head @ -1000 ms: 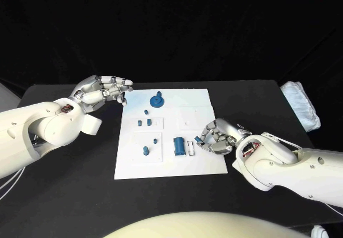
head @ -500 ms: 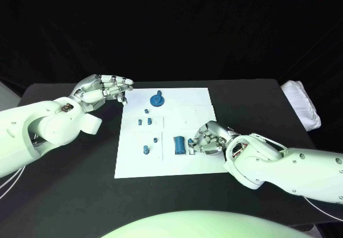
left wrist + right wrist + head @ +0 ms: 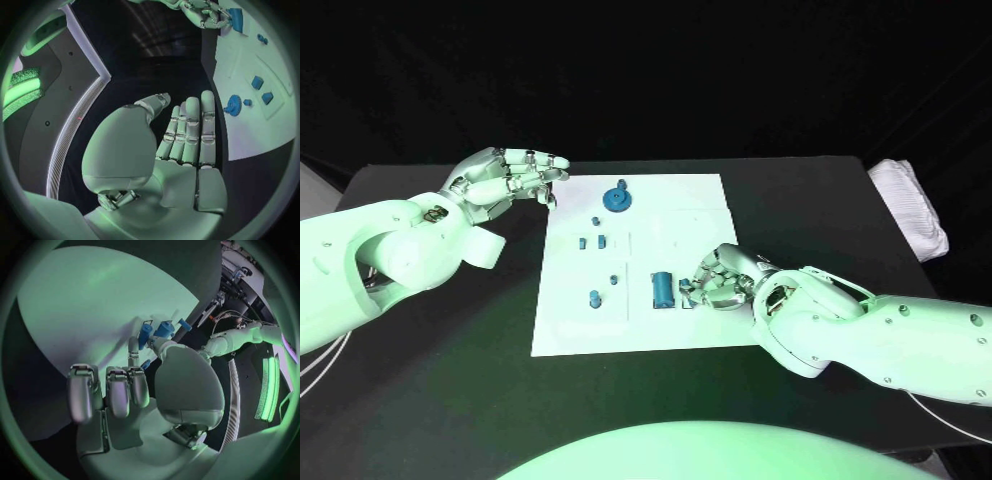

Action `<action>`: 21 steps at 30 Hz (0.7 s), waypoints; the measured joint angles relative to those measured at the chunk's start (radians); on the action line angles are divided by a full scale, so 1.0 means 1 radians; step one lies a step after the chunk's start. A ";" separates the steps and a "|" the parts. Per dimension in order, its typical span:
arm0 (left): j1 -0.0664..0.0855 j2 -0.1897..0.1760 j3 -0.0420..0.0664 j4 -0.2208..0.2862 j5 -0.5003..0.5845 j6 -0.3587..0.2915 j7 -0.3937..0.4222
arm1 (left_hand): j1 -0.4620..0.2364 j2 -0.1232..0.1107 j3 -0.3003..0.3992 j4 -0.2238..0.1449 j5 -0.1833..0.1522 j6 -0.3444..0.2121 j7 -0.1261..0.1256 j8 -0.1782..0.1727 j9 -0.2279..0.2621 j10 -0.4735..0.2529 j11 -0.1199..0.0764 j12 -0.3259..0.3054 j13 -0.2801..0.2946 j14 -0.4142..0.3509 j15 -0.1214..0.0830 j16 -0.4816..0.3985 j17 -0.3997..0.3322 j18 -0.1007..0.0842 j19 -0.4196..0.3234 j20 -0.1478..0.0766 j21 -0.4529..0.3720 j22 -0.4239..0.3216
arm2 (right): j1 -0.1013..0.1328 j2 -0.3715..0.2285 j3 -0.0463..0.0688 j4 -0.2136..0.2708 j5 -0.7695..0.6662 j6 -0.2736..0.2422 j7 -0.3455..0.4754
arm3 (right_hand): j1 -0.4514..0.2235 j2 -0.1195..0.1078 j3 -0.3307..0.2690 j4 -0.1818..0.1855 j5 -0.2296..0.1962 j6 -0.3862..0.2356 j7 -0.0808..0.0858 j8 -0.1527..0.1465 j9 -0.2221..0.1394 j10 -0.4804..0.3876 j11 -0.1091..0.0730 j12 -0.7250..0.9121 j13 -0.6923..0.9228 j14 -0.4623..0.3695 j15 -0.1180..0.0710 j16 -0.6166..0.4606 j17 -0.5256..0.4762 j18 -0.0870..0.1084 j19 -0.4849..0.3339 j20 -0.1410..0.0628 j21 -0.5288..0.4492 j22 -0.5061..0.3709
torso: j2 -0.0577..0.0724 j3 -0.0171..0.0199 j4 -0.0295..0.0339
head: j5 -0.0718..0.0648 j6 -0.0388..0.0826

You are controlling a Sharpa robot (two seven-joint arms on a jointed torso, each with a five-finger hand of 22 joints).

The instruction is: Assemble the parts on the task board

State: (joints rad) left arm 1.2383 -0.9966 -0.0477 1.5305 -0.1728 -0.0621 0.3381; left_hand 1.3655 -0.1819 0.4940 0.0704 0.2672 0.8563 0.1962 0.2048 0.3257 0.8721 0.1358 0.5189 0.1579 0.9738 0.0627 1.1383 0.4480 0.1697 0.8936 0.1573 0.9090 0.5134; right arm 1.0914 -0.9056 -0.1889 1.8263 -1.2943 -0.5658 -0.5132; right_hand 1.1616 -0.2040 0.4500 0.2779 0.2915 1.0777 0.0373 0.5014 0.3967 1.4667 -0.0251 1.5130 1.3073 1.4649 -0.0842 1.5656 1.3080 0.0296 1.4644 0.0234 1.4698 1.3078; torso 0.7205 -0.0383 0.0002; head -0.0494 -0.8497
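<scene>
Reaching leftward across the task board (image 3: 689, 215), my right hand (image 3: 715, 280) now touches the small blue piece beside the cylinder (image 3: 661, 288); grasp state indeterminate.

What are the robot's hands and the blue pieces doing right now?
left hand: fingers apart, holding nothing, beside the board's far corner.
right hand: fingers curled, low over the board next to the blue cylinder.
blue cylinder: lying on the task board.
blue gear: flat on the board.
</scene>
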 measured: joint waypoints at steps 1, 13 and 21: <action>0.000 0.000 0.000 0.000 0.000 0.000 0.000 | 0.000 0.000 0.000 0.000 0.000 0.000 0.000 0.000 0.000 0.000 0.000 0.000 0.000 0.000 0.000 0.000 0.000 0.000 0.000 0.000 0.000 0.000 | 0.000 0.000 0.000 0.000 -0.001 0.001 -0.001 | -0.004 0.004 0.000 0.000 0.000 0.000 0.000 0.001 0.000 0.000 0.000 0.000 0.000 0.000 0.000 0.000 0.000 0.000 0.000 0.000 0.000 0.000 | 0.000 0.0001 0.0000 | 0.000 0.000; 0.000 -0.002 0.000 0.000 0.000 0.005 -0.006 | 0.000 0.000 0.000 0.000 0.000 0.000 0.000 0.000 0.000 0.000 0.000 0.000 0.000 0.000 0.000 0.000 0.000 0.000 0.000 0.000 0.000 -0.001 | 0.000 0.003 0.000 0.001 -0.010 0.004 -0.012 | -0.013 0.013 -0.003 0.003 -0.001 0.000 0.000 0.002 0.001 0.000 0.000 0.004 0.000 0.000 0.000 0.000 0.000 0.000 0.000 0.000 0.004 0.000 | 0.000 0.0003 0.0006 | 0.001 -0.003; 0.000 -0.003 0.000 0.000 0.000 0.006 -0.009 | 0.000 0.000 0.000 0.006 0.000 0.000 0.000 0.000 0.000 0.000 0.000 0.000 -0.001 0.000 0.000 0.000 0.001 0.000 0.000 0.000 0.000 -0.002 | 0.000 0.004 -0.001 0.000 -0.012 0.005 -0.015 | -0.089 0.005 -0.028 0.013 -0.033 0.002 -0.002 0.002 0.002 0.000 0.000 0.004 0.000 0.000 0.000 0.000 0.000 0.000 0.000 0.000 0.004 0.000 | -0.001 0.0000 -0.0002 | 0.002 -0.004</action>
State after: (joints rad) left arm 1.2383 -0.9993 -0.0477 1.5307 -0.1728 -0.0560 0.3291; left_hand 1.3655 -0.1819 0.4940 0.0761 0.2672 0.8563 0.1962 0.2047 0.3258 0.8721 0.1358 0.5190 0.1570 0.9738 0.0627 1.1384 0.4489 0.1697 0.8936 0.1573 0.9090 0.5114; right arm 1.0909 -0.9017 -0.1895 1.8266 -1.3060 -0.5610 -0.5280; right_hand 1.0725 -0.1988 0.4219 0.2913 0.2581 1.0797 0.0354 0.5038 0.3988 1.4667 -0.0250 1.5168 1.3073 1.4649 -0.0841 1.5653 1.3079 0.0297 1.4644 0.0235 1.4736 1.3075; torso 0.7198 -0.0383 0.0000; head -0.0470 -0.8534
